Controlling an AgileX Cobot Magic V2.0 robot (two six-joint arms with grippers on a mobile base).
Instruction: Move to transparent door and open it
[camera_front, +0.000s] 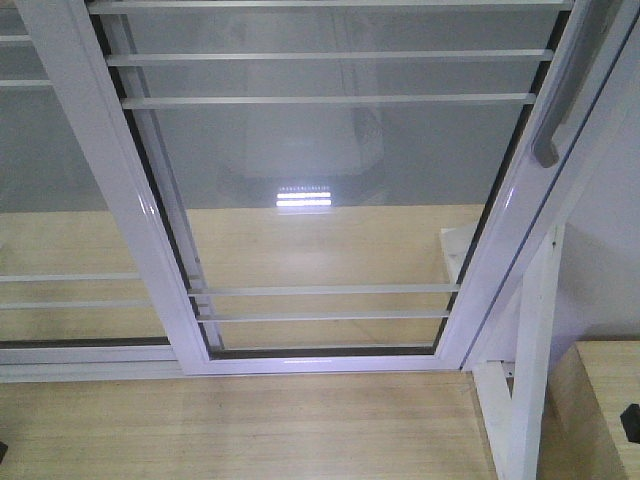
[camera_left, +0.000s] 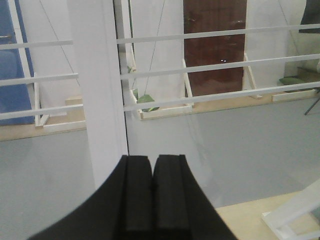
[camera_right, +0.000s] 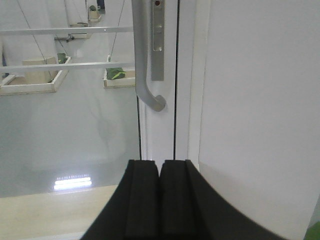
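Pincers, two, matte black: left pincer (camera_left: 152, 167) and right pincer (camera_right: 159, 170), both pressed together, gripping nothing | transparent door (camera_front: 330, 200): one clear-glass panel, glossy white frame, five thin white horizontal bars, directly ahead | curved grey metal handle (camera_right: 144, 65): one, beside flat lock plate (camera_right: 157, 45), above right pincer

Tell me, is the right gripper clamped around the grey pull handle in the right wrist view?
No, the right gripper is shut on nothing, and the pull handle stands untouched above it in the picture.
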